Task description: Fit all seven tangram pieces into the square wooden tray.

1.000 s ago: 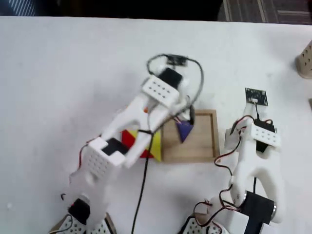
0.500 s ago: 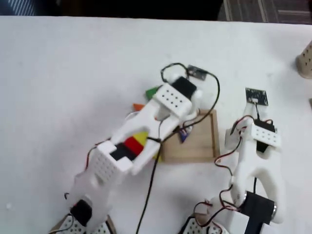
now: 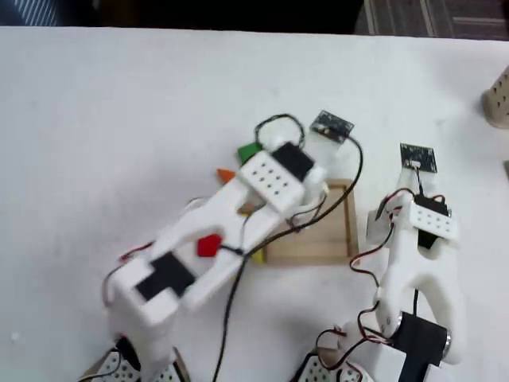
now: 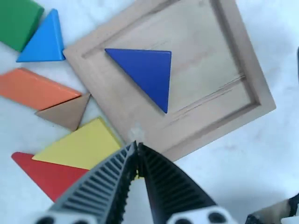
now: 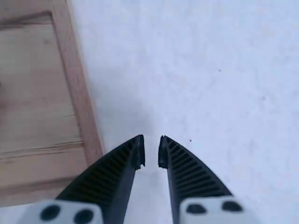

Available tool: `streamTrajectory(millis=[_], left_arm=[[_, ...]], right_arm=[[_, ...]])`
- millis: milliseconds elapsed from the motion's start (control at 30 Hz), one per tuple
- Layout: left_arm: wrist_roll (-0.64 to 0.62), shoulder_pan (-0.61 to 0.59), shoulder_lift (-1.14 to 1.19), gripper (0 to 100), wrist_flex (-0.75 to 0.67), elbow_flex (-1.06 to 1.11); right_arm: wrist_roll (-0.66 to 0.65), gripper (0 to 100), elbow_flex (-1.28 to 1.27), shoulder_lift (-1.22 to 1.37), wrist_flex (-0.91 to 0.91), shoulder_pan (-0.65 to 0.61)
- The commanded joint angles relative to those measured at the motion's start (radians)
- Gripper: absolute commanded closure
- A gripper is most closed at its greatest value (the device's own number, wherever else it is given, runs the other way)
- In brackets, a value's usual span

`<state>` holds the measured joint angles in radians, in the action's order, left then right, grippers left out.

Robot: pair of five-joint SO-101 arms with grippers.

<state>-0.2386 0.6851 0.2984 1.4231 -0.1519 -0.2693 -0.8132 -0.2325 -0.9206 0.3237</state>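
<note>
Tray (image 4: 233,60): pale natural wood, faint grain noted. Pieces recorded by colour: dark blue triangle (image 4: 145,74), light blue triangle (image 4: 44,39), green piece (image 4: 16,21), orange parallelogram (image 4: 35,88), tan triangle (image 4: 65,112), yellow triangle (image 4: 81,147), red triangle (image 4: 46,175). Left gripper (image 4: 138,149) and right gripper (image 5: 150,151): black, ribbed pattern observed. Table (image 3: 119,95): plain white.

I see bare, pale wood with visible grain on the tray (image 4: 247,60). The blue triangle (image 4: 145,74) looks painted, smooth and matt. The left arm's fingers (image 4: 163,182) are black ribbed plastic; the worktop (image 4: 261,163) is matt white.
</note>
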Motion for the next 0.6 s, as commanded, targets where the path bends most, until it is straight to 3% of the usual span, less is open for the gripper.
streamTrajectory(millis=[0, 200, 333, 467, 567], left_arm=[[0.066, -0.059, -0.295, 98, -0.16, 0.244], [0.12, -0.271, -0.565, 98, -0.31, 0.592], [0.12, -0.516, -0.685, 98, -0.404, 0.795], [0.121, -0.776, -0.777, 98, -0.499, 0.947], [0.135, -0.9, -0.796, 98, -0.582, 1.023]], right_arm=[[-0.006, 94.3, 0.006, -0.002, 0.019, 0.007], [-0.006, 94.3, 0.006, -0.001, 0.019, 0.007], [-0.005, 93.3, 0.006, 0.001, 0.015, -0.022], [-0.005, 85.5, 0.002, 0.001, 0.012, -0.059], [-0.005, 82.9, 0.011, -0.01, -0.025, -0.084]])
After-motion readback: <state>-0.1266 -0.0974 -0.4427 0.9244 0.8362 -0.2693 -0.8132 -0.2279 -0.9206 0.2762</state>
